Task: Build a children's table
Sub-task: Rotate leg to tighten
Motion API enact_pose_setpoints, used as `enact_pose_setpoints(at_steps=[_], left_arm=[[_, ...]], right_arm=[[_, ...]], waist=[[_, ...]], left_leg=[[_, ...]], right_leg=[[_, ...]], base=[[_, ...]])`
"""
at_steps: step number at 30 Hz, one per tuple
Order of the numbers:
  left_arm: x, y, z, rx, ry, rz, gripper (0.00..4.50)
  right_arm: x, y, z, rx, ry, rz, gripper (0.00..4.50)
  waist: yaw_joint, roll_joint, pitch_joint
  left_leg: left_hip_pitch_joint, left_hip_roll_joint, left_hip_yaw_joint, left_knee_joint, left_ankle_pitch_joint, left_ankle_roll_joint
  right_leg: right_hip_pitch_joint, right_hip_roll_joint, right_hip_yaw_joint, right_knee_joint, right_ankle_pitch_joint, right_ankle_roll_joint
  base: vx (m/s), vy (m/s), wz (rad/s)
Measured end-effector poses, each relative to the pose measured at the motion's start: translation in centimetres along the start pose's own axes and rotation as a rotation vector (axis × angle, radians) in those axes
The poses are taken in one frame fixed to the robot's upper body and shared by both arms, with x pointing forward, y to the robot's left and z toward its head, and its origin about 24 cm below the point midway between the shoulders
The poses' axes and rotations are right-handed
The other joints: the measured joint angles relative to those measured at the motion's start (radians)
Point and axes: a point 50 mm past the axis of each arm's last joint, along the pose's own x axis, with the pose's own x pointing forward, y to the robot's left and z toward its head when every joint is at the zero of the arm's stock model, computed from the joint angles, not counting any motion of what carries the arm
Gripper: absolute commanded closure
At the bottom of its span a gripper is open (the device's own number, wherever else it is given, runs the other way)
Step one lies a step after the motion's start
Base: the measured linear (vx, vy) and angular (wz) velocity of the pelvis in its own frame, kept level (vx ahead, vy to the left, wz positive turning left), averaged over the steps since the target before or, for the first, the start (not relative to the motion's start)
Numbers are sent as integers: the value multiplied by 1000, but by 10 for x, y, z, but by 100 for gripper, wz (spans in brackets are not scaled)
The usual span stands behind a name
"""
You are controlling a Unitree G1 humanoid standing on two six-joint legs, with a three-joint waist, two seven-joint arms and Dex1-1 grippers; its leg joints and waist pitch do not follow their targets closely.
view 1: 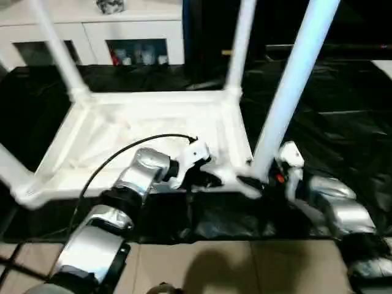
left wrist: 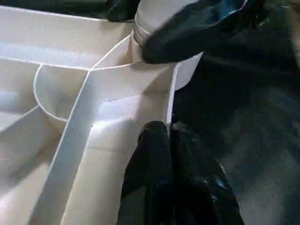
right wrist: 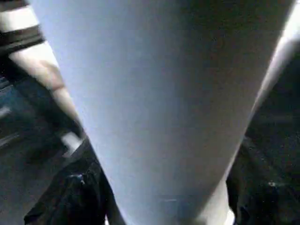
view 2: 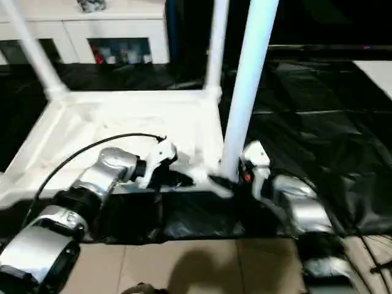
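The white children's table [view 1: 153, 98] lies upside down on a black sheet, ribbed underside up. Legs stand up from its far-left [view 1: 58, 49], far-right [view 1: 240, 43] and near-left [view 1: 9, 162] corners. A fourth leg [view 1: 294, 79] rises from the near-right corner socket. My right gripper [view 1: 254, 182] is shut on this leg's base, and black fingers show on both sides of the leg [right wrist: 159, 93] in the right wrist view. My left gripper [left wrist: 166, 129] is shut on the table's thin edge wall near that same corner [left wrist: 154, 70].
A white glass-door cabinet [view 1: 92, 30] stands behind the table. The black sheet [view 1: 331, 122] spreads to the right. Tiled floor [view 1: 202, 263] lies in front of it. A black cable [view 1: 110, 159] arcs over my left forearm.
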Motion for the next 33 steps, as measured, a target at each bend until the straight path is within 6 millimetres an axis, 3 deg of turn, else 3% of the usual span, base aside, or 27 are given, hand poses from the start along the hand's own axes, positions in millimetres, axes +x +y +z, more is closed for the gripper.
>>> enact_pose_setpoints(at_steps=[2,5,6,9,16,26,29,33], left_arm=[[9,0,4,-21,-21,72,450],[17,-2,8,-23,-34,122,450],[18,-2,9,-23,-37,123,450],[18,-2,9,-23,-38,122,450],[14,-2,8,-12,-37,95,450],[-6,-6,-3,11,-20,-136,450],[-8,-10,-5,23,-7,-214,450],[-13,-12,-7,34,13,-275,450]], right_arm=[[10,-4,3,20,-16,-129,179],[16,-7,6,38,-29,-228,179],[16,-8,7,37,-32,-231,144],[16,-7,6,40,-39,-227,110],[16,-5,6,8,-45,-172,63],[-28,3,-5,-82,-3,204,63],[-36,8,-5,-83,25,316,63],[-41,14,-5,-88,61,417,63]], waist=[[-9,0,0],[-7,0,0],[-5,0,0],[-3,1,-1],[-8,0,0],[12,0,0],[26,2,1],[31,2,1]], left_leg=[[0,0,0,0,0,0],[-1,0,0,-2,-1,0],[-1,0,0,-3,-1,0],[-1,0,0,-3,0,0],[-2,0,0,-3,-1,0],[-3,0,0,-3,0,4],[-3,0,0,-2,-1,2],[-4,0,0,-2,-1,2]], right_leg=[[0,0,1,0,0,0],[-1,0,1,0,1,-1],[-1,0,0,0,0,0],[-2,0,-1,1,0,1],[-2,0,-1,0,0,1],[-4,0,-1,1,-1,3],[-3,0,-1,1,-1,2],[-2,0,-1,1,-1,2]], base=[[0,0,0],[0,0,0],[0,0,0],[0,0,0],[0,0,0],[0,0,0],[0,0,0],[0,0,0]])
